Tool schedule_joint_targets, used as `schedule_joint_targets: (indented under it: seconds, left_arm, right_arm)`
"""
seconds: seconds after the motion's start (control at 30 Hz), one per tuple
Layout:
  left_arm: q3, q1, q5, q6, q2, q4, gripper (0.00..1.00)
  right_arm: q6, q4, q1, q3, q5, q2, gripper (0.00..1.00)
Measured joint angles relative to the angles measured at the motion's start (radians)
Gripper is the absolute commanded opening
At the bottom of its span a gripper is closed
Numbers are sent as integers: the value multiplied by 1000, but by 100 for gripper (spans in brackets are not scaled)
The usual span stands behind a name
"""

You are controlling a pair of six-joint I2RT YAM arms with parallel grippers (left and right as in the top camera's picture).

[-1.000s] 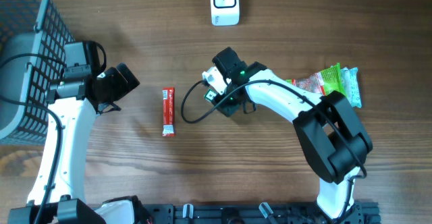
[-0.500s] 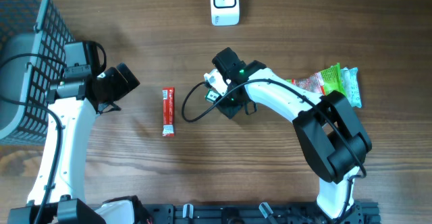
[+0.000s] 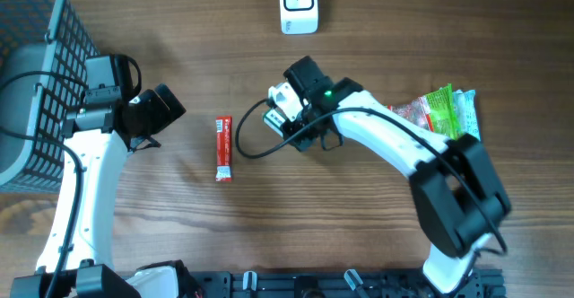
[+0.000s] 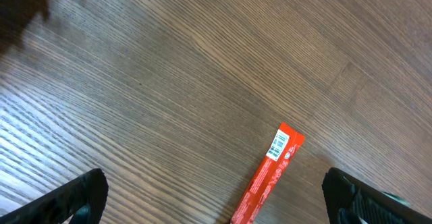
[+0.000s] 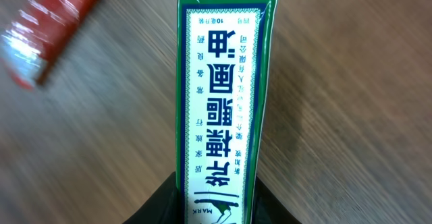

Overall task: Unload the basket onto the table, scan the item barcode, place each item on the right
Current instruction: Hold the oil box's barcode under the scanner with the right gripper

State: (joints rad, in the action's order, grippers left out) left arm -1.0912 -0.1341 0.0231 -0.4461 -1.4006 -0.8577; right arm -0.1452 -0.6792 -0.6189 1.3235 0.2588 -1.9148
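The right gripper (image 5: 216,209) is clamped on a green and white box (image 5: 223,96). In the right wrist view its two dark fingers (image 5: 163,204) press the lower sides of the box, whose narrow face with printed Chinese characters is turned to the camera. From above, this box (image 3: 283,109) is seen near the middle of the wooden table (image 3: 359,217), at the end of the right arm. The white scanner (image 3: 298,4) stands at the far edge, apart from the box. To the left of the box a red stick packet (image 3: 223,149) lies flat on the table, and the left wrist view shows a small barcode on its end. Further left the left gripper (image 3: 169,108) hangs with its jaws wide apart and nothing between them, near the packet but not touching it. Behind it a grey basket (image 3: 36,65) fills the left corner. Some colourful snack packets (image 3: 444,109) lie at the right side.
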Motion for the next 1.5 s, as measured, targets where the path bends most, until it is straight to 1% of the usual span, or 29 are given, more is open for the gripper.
schedule_joint_targets:
  seconds: [0.1,0.17,0.2,0.23,0.37,0.47,0.53,0.57,0.67,0.7,0.73,0.77,0.83,0.87,0.97,1.03,1.17,1.4,1.47,1.5]
  left_arm:
    - [0,0,0,0,0,1,100]
    - [0,0,0,0,0,1,100]
    - [0,0,0,0,0,1,100]
    - [0,0,0,0,0,0,100]
    - [0,0,0,0,0,0,100]
    - [0,0,0,0,0,0,100]
    - [0,0,0,0,0,1,100]
    - [0,0,0,0,0,0,100]
    - [0,0,0,0,0,2,100]
    - [0,0,0,0,0,-2,100]
    - [0,0,0,0,0,1,100]
    - [0,0,0,0,0,0,100]
    - [0,0,0,0,0,-3,100]
    - [0,0,0,0,0,0,100]
    - [0,0,0,0,0,0,100]
    - [0,0,0,0,0,0,100]
    - [0,0,0,0,0,1,100]
    - [0,0,0,0,0,0,100]
    - [0,0,0,0,0,0,100]
    - [0,0,0,0,0,0,100]
  right_arm:
    - [46,-16,0,0,16,98,30]
    - [100,-116,0,41,39,133,29]
    - [132,-185,1,90,50,137,29]
    - [167,-256,3,182,61,137,29]
    - [210,-369,14,468,80,135,29]
    - [237,-410,65,650,143,115,29]
    - [258,-376,121,695,204,69,28]
    - [263,-352,144,697,234,40,28]
    - [301,-187,203,695,351,-106,28]
    - [325,-69,217,695,397,-161,28]
    - [367,-1,225,695,423,-194,27]
    - [417,126,248,691,496,-286,27]
    - [524,385,268,698,563,-366,27]
    - [608,497,291,703,617,-436,27]
    - [807,771,357,697,720,-578,27]
    - [947,923,408,694,779,-676,28]
    - [1046,975,432,694,824,-734,27]
    - [1091,975,433,694,840,-734,22]
    - [1106,949,433,694,840,-733,22]
    - [1098,903,433,695,834,-728,22]
